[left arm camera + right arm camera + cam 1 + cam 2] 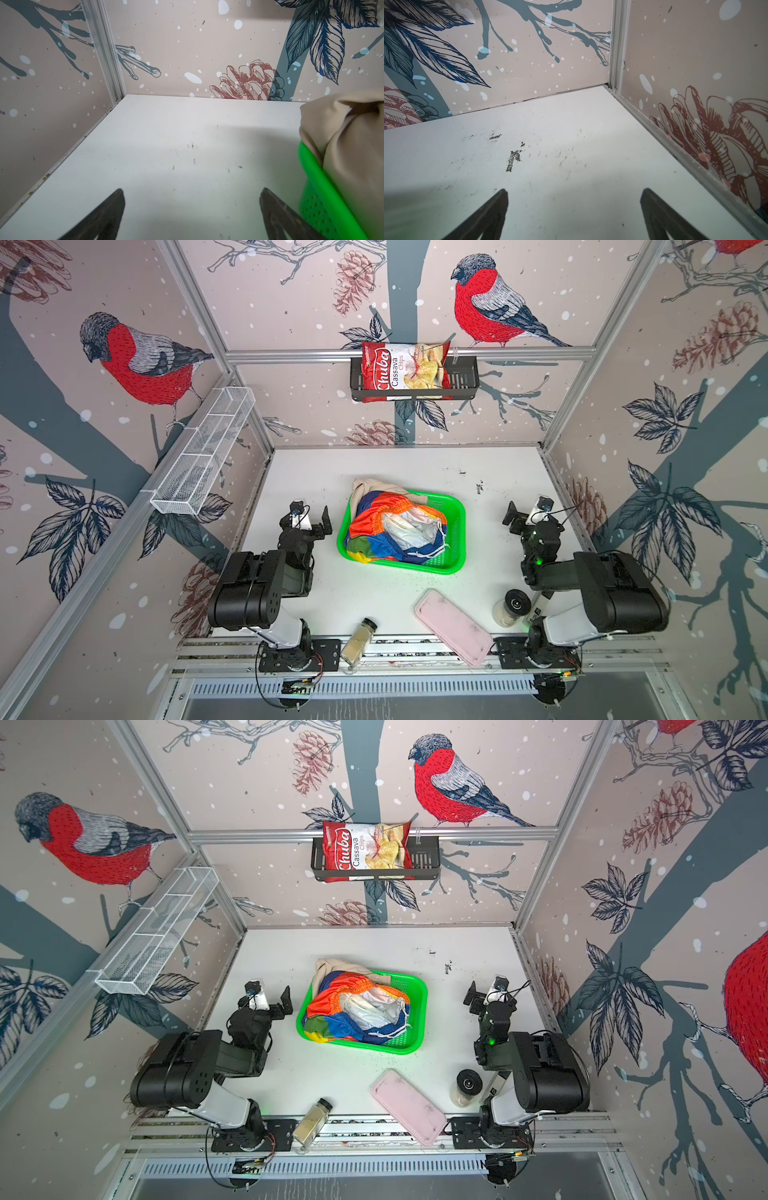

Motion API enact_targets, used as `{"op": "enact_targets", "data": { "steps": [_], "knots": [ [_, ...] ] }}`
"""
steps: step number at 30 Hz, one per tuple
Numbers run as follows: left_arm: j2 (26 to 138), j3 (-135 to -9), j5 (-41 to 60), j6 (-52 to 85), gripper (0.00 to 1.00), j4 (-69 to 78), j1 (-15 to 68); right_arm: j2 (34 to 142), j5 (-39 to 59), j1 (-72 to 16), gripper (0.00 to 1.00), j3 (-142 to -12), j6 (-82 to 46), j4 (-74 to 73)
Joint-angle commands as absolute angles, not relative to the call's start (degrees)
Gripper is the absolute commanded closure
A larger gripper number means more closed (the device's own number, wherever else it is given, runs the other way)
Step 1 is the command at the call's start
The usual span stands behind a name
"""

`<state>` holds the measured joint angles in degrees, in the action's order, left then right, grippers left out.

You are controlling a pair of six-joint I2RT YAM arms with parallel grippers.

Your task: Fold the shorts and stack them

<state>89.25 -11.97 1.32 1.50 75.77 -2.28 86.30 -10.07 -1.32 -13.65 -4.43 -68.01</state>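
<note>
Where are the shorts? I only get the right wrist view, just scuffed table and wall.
Observer: Bunched in the green mesh basket in the middle of the table, rainbow shorts on top.
Operator: And the second pair?
Observer: The beige shorts lie partly under them, spilling over the basket's far left corner.
Operator: Is the other arm holding anything?
Observer: No, the left gripper is open and empty, just left of the basket.

Colour-block shorts (374,516) are showing orange, blue, green and yellow panels, with white lining and drawstring. Plain shorts (368,485) are showing beige. Mesh basket (457,531) is showing bright green. Flat board (453,626) is showing pale pink. Walls (291,290) are carrying red-breasted bird, pinecone and leaf prints.
</note>
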Motion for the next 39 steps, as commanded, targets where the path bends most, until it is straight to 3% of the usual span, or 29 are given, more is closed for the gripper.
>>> {"op": "enact_targets", "data": {
  "steps": [1,10,13,15,18,22,25,27,33,39],
  "knots": [
    [89.1,-12.1,1.5,1.5,0.01,76.8,-2.3,86.1,-9.5,-1.3,0.01,-13.6,-4.3,-68.5],
    [89.1,-12.2,1.3,1.4,0.01,76.8,-2.3,86.0,-9.5,-1.3,0.01,-13.5,-4.3,-68.5],
    [87.2,-12.1,1.1,1.5,0.01,76.0,-2.2,82.7,-16.5,-3.2,0.0,-15.6,-3.8,-65.3],
    [81.2,-13.7,-2.5,2.2,0.01,68.1,-1.9,77.7,-19.2,-4.0,0.01,-22.4,-5.2,-48.0],
    [74.4,-19.0,-12.3,6.3,0.01,54.0,-1.1,74.6,-25.5,-6.9,0.0,-26.6,-6.8,-39.6],
    [72.3,-29.5,-25.3,24.2,0.01,33.0,-0.9,71.1,-33.5,-14.1,0.0,-31.2,-8.3,-29.9],
    [73.6,-39.2,-27.9,33.5,0.01,15.2,-0.9,67.2,-34.9,-18.8,0.01,-34.6,-13.8,-20.8],
    [74.5,-42.3,-25.9,37.3,0.01,10.0,-1.0,64.5,-34.6,-20.8,0.01,-36.5,-19.7,-14.8],
    [77.1,-47.9,-6.5,38.0,0.02,6.7,-1.1,65.4,-17.8,-22.5,0.0,-41.9,-26.8,-3.8],
    [75.8,-46.3,7.4,42.2,0.12,5.8,-0.2,75.5,-8.9,-28.4,0.12,-50.2,-30.5,9.8]
  ]
}}
